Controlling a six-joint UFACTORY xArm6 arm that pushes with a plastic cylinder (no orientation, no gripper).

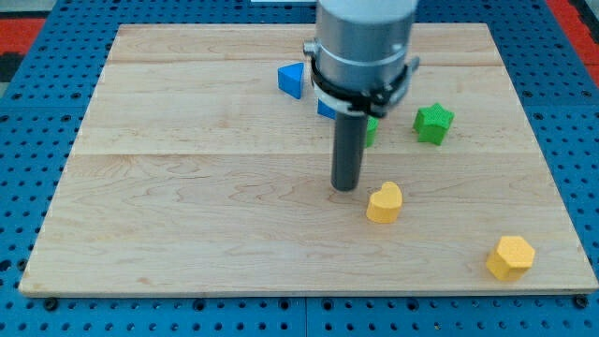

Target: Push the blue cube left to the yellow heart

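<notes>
My tip rests on the board just left of and slightly above the yellow heart, with a small gap between them. The blue cube is mostly hidden behind the arm's body; only a blue corner shows at the rod's upper left. It lies well above the yellow heart toward the view's top.
A blue triangular block lies left of the arm near the top. A green star is at the right, and a green block peeks out beside the rod. A yellow hexagon sits at the lower right. The wooden board lies on a blue pegboard.
</notes>
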